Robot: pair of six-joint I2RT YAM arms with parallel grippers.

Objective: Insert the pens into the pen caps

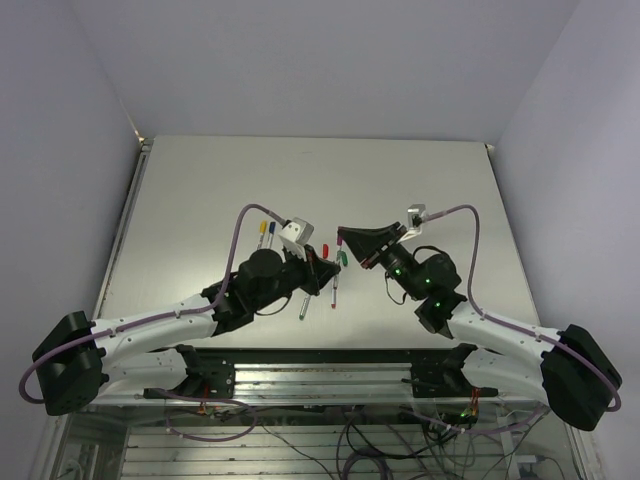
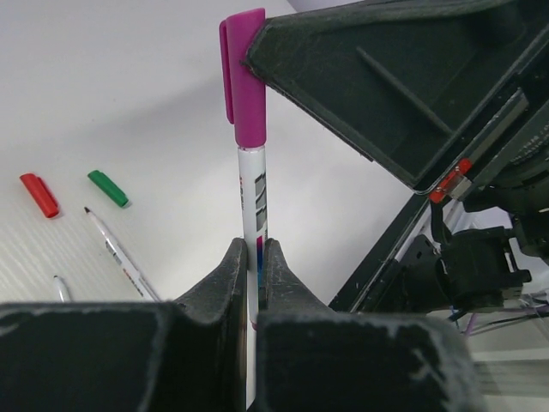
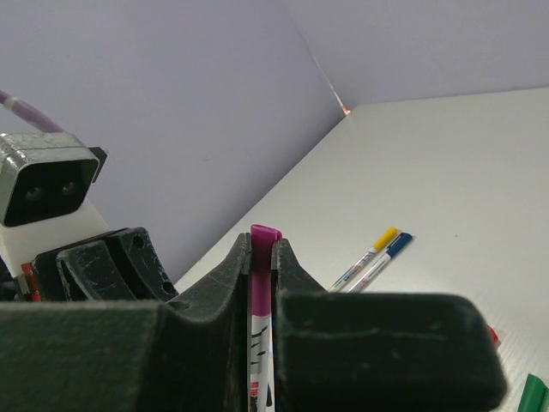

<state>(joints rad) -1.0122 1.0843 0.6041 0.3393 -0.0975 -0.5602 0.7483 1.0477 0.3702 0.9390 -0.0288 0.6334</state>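
Note:
My left gripper [image 2: 255,251] is shut on the barrel of a white pen [image 2: 255,202], held off the table. The purple cap [image 2: 244,86] sits on that pen's tip. My right gripper [image 3: 262,249] is shut on the purple cap [image 3: 262,266]. In the top view the two grippers meet tip to tip, left [image 1: 325,268] and right [image 1: 343,238]. A red cap [image 2: 39,195] and a green cap [image 2: 108,188] lie loose on the table. An uncapped pen [image 2: 120,253] lies beside them, and a second pen [image 2: 60,287] is mostly hidden. Two uncapped pens [image 1: 303,305] [image 1: 334,290] lie below the grippers.
A yellow-capped pen [image 3: 369,256] and a blue-capped pen [image 3: 386,254] lie side by side on the white table [image 1: 420,180], left of the grippers in the top view [image 1: 266,233]. The left wrist camera housing [image 3: 47,193] is close to my right gripper. Purple-grey walls surround the table.

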